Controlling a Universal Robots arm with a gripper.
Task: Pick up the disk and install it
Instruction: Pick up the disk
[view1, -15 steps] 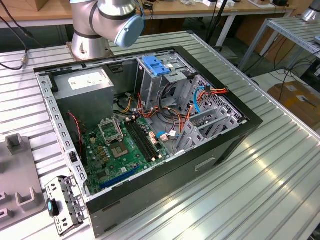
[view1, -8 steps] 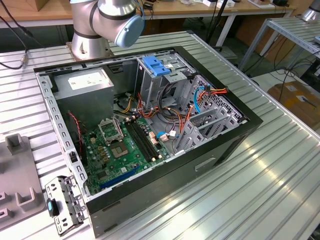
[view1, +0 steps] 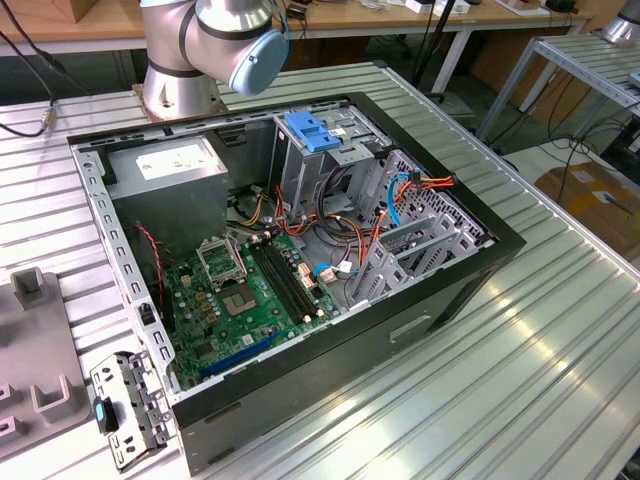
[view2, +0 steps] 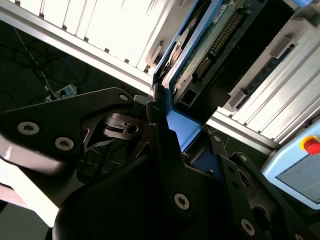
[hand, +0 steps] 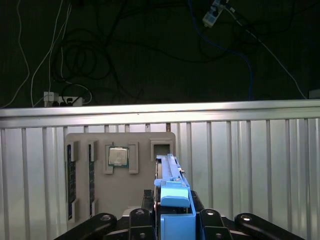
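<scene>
The disk (hand: 172, 192) sits edge-up right in the gripper (hand: 172, 216). In the first wrist view its black fingers (view2: 165, 145) are pressed against both flanks of the blue plastic frame, so I read the gripper as clamped on the disk. The disk's far end points at the tray (hand: 120, 192) and reaches close to a small square pocket in it. I cannot tell whether the disk touches the tray or hangs just over it. In the second wrist view I see one broad face of the disk, a green circuit board with a row of pins, rimmed by the smooth blue frame. The tray is a flat, matte grey block with moulded pockets. One pocket holds a square chip (hand: 118, 156) with a metal lid, and two long slots beside it hold memory sticks (hand: 71, 180) on edge. The tray lies on a table (hand: 250, 165) of ribbed, shiny aluminium slats. In the exterior view an open black case (view1: 450, 290) stands beside the tray, with a green motherboard (view1: 250, 300) lying flat inside it.
</scene>
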